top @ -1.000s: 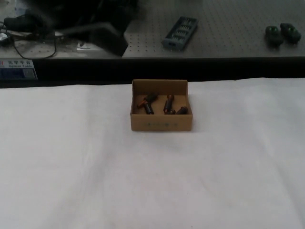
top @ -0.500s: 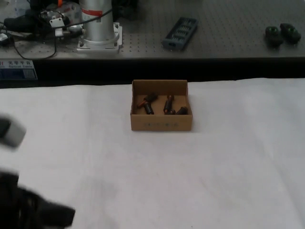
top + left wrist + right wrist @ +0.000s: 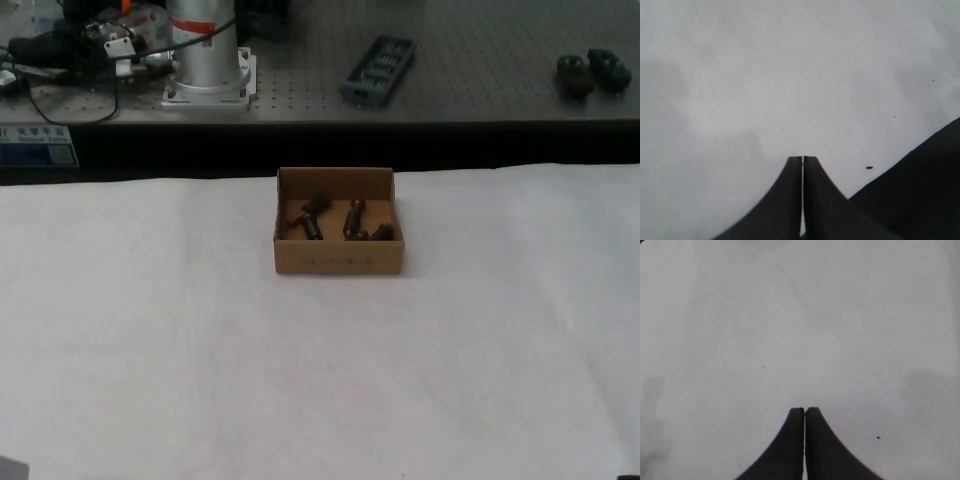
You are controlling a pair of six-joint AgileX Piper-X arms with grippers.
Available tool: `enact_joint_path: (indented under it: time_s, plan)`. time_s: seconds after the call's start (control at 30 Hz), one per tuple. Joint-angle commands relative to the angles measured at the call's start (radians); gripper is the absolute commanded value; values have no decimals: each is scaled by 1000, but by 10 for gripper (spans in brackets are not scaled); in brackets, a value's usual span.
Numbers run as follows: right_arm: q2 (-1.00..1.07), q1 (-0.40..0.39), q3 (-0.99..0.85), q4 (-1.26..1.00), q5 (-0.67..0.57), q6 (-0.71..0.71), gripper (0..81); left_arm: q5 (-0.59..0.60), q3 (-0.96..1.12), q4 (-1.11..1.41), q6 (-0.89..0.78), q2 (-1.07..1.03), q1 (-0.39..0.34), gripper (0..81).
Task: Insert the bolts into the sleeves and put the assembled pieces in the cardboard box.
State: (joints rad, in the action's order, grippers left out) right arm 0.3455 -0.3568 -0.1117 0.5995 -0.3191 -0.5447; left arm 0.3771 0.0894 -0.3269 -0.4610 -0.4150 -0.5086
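Claws (image 3: pixel 802 159) (image 3: pixel 804 410) closed; box (image 3: pixel 339 262) print illegible.

Open brown cardboard box (image 3: pixel 339 258) mid-bench, dark assembled pieces (image 3: pixel 340 220) lying inside.

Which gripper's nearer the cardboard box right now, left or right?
Cannot tell; neither is close. The left gripper and right gripper are each shut above bare white cloth, well apart from the cardboard box at mid-bench.

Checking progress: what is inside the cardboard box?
The box holds several dark pieces lying on its floor. Its front wall hides the nearest floor, so the count is uncertain.
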Motion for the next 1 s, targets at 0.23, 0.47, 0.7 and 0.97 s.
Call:
enact_joint_path:
  time_s: [0.23,0.47,0.7,0.97]
  plan:
    - [-5,5,112,-74,-50,-102,20,-4,-89,22,-16,10,-6,6]
    - [-5,5,112,-51,-25,-98,20,-6,-89,-62,-23,10,-6,6]
    - [-5,5,112,-43,18,-98,20,-6,-89,-90,-18,10,-6,6]
    - [-5,5,112,-37,17,-98,20,-6,-89,-90,-18,10,-6,6]
